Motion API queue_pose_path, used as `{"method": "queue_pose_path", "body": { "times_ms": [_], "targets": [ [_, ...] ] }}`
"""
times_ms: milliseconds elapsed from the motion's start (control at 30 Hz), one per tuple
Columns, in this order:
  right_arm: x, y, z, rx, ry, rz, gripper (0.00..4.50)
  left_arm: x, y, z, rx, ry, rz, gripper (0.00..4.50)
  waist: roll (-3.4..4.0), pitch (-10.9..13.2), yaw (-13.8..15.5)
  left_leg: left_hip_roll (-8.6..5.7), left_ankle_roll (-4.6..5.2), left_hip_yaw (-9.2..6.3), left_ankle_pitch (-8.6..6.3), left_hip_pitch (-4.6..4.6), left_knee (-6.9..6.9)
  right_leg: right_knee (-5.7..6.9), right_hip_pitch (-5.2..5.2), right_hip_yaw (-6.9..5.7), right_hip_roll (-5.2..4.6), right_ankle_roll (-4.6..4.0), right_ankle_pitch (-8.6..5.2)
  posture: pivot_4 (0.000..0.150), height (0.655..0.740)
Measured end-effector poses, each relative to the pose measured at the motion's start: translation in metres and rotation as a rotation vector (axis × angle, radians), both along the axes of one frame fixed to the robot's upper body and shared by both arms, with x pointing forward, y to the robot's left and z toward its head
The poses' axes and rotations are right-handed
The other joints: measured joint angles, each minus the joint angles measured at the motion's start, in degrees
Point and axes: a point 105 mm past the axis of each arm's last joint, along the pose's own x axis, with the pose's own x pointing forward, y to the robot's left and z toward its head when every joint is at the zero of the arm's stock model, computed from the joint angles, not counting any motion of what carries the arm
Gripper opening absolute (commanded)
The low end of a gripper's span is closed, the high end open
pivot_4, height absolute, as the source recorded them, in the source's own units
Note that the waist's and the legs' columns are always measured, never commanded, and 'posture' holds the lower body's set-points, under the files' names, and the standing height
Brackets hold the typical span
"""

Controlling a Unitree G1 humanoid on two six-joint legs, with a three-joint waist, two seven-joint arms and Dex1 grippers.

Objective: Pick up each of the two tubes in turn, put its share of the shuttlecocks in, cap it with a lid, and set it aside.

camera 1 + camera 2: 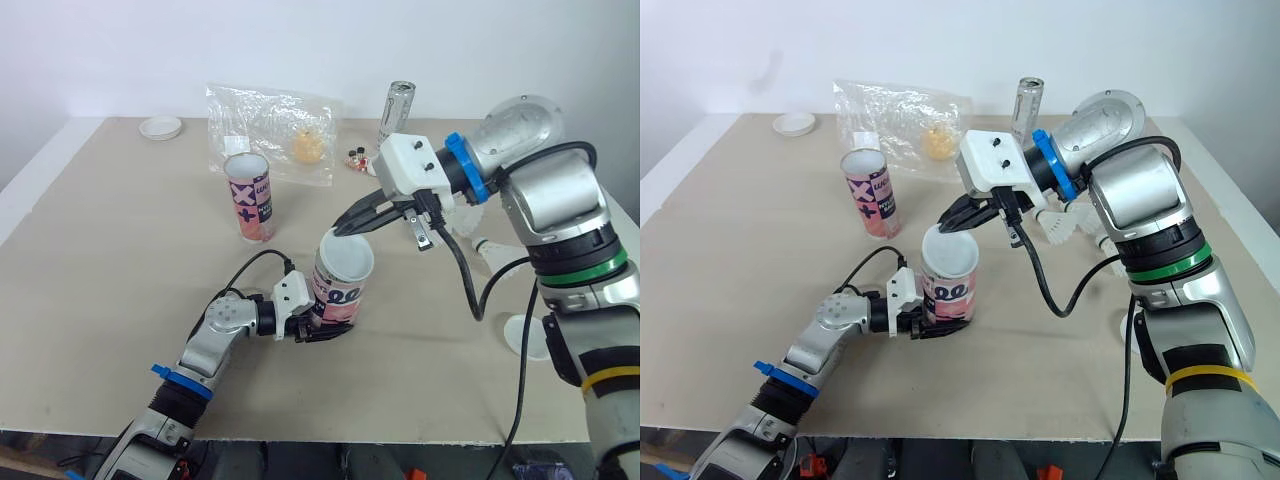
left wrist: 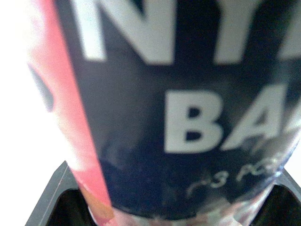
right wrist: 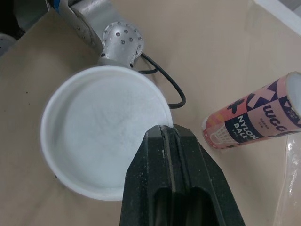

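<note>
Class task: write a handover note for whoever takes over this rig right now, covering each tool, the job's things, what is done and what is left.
Left tool: shut low on the near tube, which stands upright on the table.
Right tool: shut on the rim of a white lid at that tube's mouth; I cannot tell if it is pressed home.
Far tube: upright, not held.
Spare lids: one far left, one at the right.
Loose shuttlecocks lie on the right.
Left to do: seat the lid, set the near tube aside, then fill and cap the far tube.
</note>
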Motion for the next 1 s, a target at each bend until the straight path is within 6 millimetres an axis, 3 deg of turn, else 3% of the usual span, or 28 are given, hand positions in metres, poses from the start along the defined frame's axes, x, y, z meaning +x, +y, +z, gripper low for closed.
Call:
{"method": "queue_pose_path", "body": {
  "times_ms": [433, 467, 567, 633, 733, 767, 1000],
  "targets": [
    [-0.001, 0.002, -0.004, -0.035, -0.037, 0.029, 0.03, 0.001, 0.001, 0.0, 0.0, 0.004, 0.011, 2.92, 0.0, 0.0, 0.0, 0.0, 0.0, 0.0, 0.0, 0.01, 0.0, 0.0, 0.01, 0.0, 0.0, -0.01, 0.0, 0.15, 0.74],
    [-0.001, 0.002, -0.005, -0.039, -0.034, 0.029, 0.69, 0.001, 0.001, 0.0, 0.0, 0.004, 0.011, 2.92, 0.0, 0.0, 0.0, 0.0, 0.0, 0.0, 0.0, 0.01, 0.0, 0.0, 0.0, 0.0, 0.0, -0.01, 0.0, 0.15, 0.74],
    [-0.001, 0.002, -0.011, -0.056, -0.005, 0.021, 1.81, 0.002, 0.001, 0.0, -0.002, 0.011, 0.014, 2.92, 0.0, 0.0, 0.0, 0.0, 0.0, -0.01, 0.0, 0.0, 0.0, 0.0, 0.0, 0.0, 0.0, -0.01, 0.0, 0.15, 0.74],
    [0.0, 0.0, -0.011, -0.057, 0.012, 0.006, 2.99, 0.002, 0.001, 0.0, -0.001, 0.013, 0.014, 2.92, 0.0, 0.0, 0.01, 0.0, 0.0, -0.02, 0.0, 0.01, 0.0, 0.0, 0.01, -0.01, 0.0, -0.01, 0.0, 0.15, 0.74],
    [0.0, -0.003, -0.009, -0.053, 0.02, -0.004, 4.19, 0.002, 0.0, 0.0, 0.003, 0.012, 0.013, 2.92, 0.0, 0.0, 0.01, -0.01, 0.0, -0.01, 0.0, 0.03, 0.01, 0.0, 0.03, -0.01, -0.01, -0.01, 0.0, 0.15, 0.74],
    [0.0, -0.004, -0.008, -0.05, 0.017, -0.006, 4.44, 0.002, 0.0, 0.0, 0.003, 0.012, 0.013, 2.92, -0.01, 0.0, 0.01, 0.0, 0.0, -0.01, 0.0, 0.04, 0.01, 0.0, 0.04, -0.01, -0.01, -0.03, -0.01, 0.15, 0.74],
    [0.006, -0.015, 0.012, 0.087, 0.139, -0.101, 4.44, 0.002, 0.001, 0.001, -0.001, 0.015, 0.015, 2.92, -0.01, 0.0, -0.01, 0.0, 0.0, -0.01, 0.0, 0.03, 0.0, 0.0, 0.01, 0.0, -0.01, -0.14, -0.05, 0.15, 0.74]
  ]
}}
